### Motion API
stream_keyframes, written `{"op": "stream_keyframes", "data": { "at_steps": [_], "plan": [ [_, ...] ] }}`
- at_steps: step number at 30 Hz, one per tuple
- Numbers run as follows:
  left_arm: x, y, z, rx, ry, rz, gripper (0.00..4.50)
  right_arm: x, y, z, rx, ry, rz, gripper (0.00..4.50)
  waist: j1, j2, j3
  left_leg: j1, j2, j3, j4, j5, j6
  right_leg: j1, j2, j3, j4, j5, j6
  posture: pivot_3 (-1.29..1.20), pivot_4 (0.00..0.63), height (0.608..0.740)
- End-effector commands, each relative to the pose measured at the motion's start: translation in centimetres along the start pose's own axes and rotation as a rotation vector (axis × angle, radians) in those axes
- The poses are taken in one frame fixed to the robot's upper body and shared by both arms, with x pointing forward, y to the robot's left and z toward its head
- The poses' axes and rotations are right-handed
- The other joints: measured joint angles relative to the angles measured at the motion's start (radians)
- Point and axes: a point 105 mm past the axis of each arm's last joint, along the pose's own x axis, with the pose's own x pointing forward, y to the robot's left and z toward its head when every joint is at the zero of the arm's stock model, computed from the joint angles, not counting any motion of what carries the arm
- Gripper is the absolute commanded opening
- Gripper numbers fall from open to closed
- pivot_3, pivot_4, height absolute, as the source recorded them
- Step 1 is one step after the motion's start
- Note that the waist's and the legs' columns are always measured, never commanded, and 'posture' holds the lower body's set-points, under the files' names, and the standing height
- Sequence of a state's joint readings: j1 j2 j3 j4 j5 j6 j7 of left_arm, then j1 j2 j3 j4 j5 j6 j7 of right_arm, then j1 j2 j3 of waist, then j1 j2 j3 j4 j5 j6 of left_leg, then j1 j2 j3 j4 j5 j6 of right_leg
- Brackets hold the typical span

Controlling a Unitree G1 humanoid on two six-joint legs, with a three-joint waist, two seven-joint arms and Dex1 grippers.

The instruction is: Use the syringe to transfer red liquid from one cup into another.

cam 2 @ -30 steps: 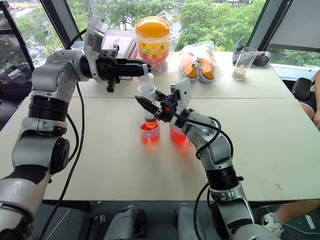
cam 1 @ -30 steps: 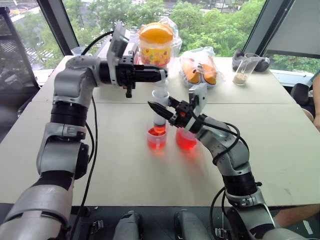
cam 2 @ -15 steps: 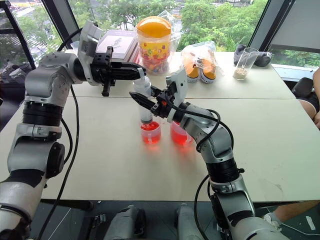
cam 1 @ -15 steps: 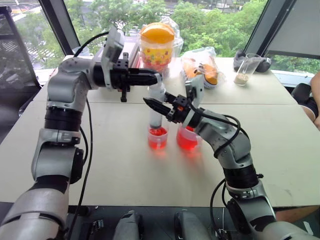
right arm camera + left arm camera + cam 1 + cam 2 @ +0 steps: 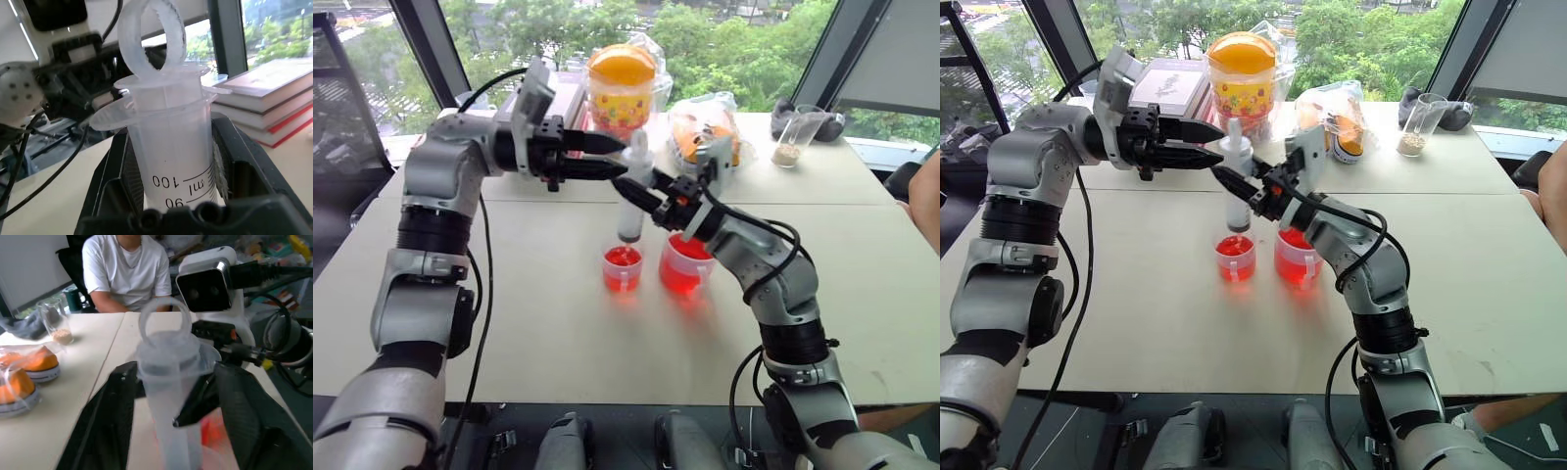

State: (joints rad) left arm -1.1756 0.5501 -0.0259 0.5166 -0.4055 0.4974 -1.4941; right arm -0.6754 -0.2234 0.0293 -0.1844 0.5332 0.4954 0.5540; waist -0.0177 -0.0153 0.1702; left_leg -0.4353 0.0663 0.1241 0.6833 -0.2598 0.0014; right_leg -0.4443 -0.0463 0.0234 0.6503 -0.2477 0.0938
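A pale beige table [image 5: 558, 323], made of two tops pushed together along a seam, stood before a window. Near its middle sat a small clear cup [image 5: 623, 268] and, just beside it, a wider lipped measuring cup [image 5: 684, 264], both holding red liquid [image 5: 682, 281]. Along the far side were a stack of books [image 5: 1167, 86], a tub with an orange lid [image 5: 619, 88], bagged orange-and-white items [image 5: 703, 127] and a tall clear cup with beige grains [image 5: 792, 137].

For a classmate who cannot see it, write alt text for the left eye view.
The right gripper holds the syringe upright above the small red cup, beside the larger red cup. The left gripper stands open at the plunger.
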Motion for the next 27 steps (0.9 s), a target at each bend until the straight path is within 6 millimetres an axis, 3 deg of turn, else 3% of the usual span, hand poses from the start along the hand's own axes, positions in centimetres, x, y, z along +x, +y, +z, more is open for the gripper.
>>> {"op": "stream_keyframes", "data": {
  "at_steps": [1,5,10,15,16,18,20,23,27],
  "plan": [
    [-1.7,0.3,2.1,0.024,-0.042,0.044,4.42,0.0,1.1,1.4,-0.028,-0.065,0.038,1.47,-0.003,0.0,0.0,0.0,0.0,0.0,0.0,0.0,0.0,0.0,0.0,0.0,0.0,0.0,0.0,0.0,0.15,0.74],
    [-4.0,0.5,2.5,0.025,-0.051,0.108,4.47,-0.2,1.1,0.9,-0.02,-0.049,0.035,1.47,-0.007,0.0,0.0,0.0,0.001,0.0,0.0,0.0,0.0,-0.001,0.001,0.0,0.0,0.0,0.0,0.0,0.15,0.74],
    [-5.5,-0.2,0.8,0.006,0.002,0.15,4.47,-0.3,0.9,1.4,-0.005,-0.051,0.028,1.47,-0.001,0.0,0.0,0.0,0.001,0.0,0.0,0.0,0.0,0.0,0.0,0.0,0.0,0.0,0.0,0.0,0.15,0.74],
    [-5.2,-1.4,-1.8,-0.046,0.036,0.144,4.47,-0.6,-2.2,4.5,-0.099,0.028,-0.114,1.47,0.003,0.0,0.0,0.0,0.0,0.001,0.0,0.0,0.0,0.0,-0.001,0.0,0.0,0.0,0.0,0.0,0.15,0.74],
    [-5.0,-1.6,-2.4,-0.056,0.04,0.143,4.47,-0.9,-3.3,6.3,-0.07,0.022,-0.165,1.47,0.004,0.0,0.0,0.0,0.0,0.001,0.001,0.0,0.0,0.0,-0.001,0.0,0.0,0.0,-0.001,0.0,0.15,0.74],
    [-4.4,-2.3,-3.0,-0.084,0.015,0.118,4.47,-1.9,-6.0,9.1,0.016,0.089,-0.277,1.47,0.005,0.0,0.0,0.0,0.0,0.001,0.001,0.0,0.0,-0.001,-0.002,0.0,0.001,0.0,-0.001,0.0,0.15,0.74],
    [-3.8,-2.9,-3.1,-0.088,-0.002,0.096,4.47,-3.4,-7.9,10.3,0.077,0.189,-0.374,1.47,0.007,0.0,0.0,0.0,0.0,0.002,0.0,0.0,0.0,-0.001,-0.002,0.001,0.001,0.0,-0.001,0.0,0.15,0.74],
    [-3.2,-3.4,-3.8,-0.093,-0.003,0.09,4.47,-6.2,-10.2,9.4,0.148,0.402,-0.51,1.47,0.004,-0.001,-0.001,0.0,0.001,0.001,-0.002,0.0,0.0,-0.001,-0.002,0.0,-0.001,-0.001,-0.003,0.0,0.15,0.74],
    [-2.7,-4.1,-4.4,-0.108,-0.022,0.085,4.47,-9.6,-12.5,8.0,0.263,0.549,-0.645,1.47,-0.004,0.0,0.0,0.0,0.0,0.003,-0.002,-0.001,0.001,-0.002,-0.002,0.002,-0.003,-0.002,-0.004,0.0,0.15,0.74]
  ]
}}
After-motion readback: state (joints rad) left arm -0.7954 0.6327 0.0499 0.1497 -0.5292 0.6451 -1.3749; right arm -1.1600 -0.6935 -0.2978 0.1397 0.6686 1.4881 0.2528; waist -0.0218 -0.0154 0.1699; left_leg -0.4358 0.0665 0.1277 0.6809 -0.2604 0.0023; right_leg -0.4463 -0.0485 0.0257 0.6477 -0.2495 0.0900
